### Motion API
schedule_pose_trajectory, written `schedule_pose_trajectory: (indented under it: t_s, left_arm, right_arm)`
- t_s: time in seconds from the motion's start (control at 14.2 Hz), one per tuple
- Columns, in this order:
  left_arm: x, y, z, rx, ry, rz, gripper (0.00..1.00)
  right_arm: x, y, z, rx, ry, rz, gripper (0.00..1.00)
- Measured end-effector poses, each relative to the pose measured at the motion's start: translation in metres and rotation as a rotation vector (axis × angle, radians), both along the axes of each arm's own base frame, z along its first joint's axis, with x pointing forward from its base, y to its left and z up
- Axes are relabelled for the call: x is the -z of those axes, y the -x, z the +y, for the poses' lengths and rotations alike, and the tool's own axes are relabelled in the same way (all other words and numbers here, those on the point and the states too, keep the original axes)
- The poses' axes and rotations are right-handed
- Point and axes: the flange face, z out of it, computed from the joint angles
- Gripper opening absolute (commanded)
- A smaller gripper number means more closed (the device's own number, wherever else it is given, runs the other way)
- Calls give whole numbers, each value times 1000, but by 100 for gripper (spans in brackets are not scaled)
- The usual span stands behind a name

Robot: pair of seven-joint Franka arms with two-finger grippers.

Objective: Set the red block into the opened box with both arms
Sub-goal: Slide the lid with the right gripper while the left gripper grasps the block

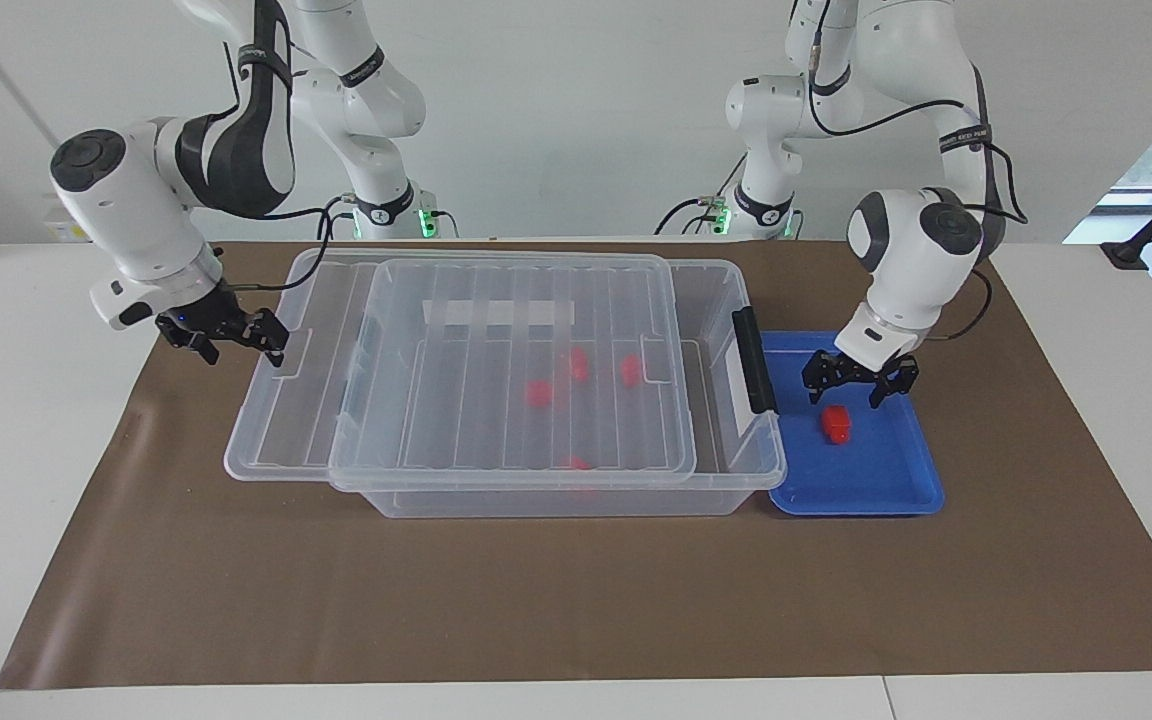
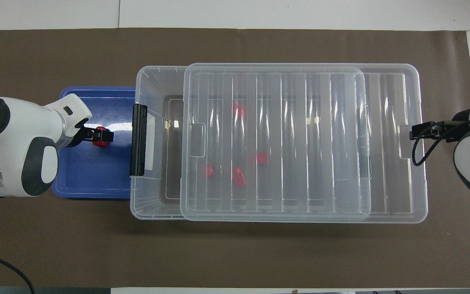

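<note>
Red block (image 1: 836, 424) in blue tray (image 1: 896, 490) beside the box (image 1: 726, 300), under my left gripper (image 1: 846, 386), jaws released; small, stiff, light, likely slick, so pinch its flat sides; right gripper (image 1: 236, 338), jaws spread, at lid (image 1: 496, 400) edge.
</note>
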Motion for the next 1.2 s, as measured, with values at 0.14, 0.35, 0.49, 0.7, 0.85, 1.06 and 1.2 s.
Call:
schedule_pose_trajectory:
  t_s: [0.14,0.35,0.49,0.7,0.85,1.06,1.2]
  left_arm:
    - [18,-2,3,-1,-2,2,100]
    - [29,-4,6,-6,-4,11,100]
    - [35,-4,9,-11,-5,16,100]
    - [39,-5,12,-16,-5,11,100]
    - [41,-7,12,-16,-4,-2,97]
    - [44,-7,12,-28,-3,-4,0]
    - [45,-7,13,-39,-3,-3,0]
  right_arm:
    - [0,3,-18,-7,0,-2,100]
    - [-1,6,-33,-17,0,-4,100]
    - [-3,7,-41,-32,1,-8,100]
    - [-5,10,-57,-46,2,-13,100]
    - [-6,12,-66,-52,3,-15,100]
    - [-6,15,-74,-61,4,-16,100]
    - [-7,16,-80,-62,4,-18,100]
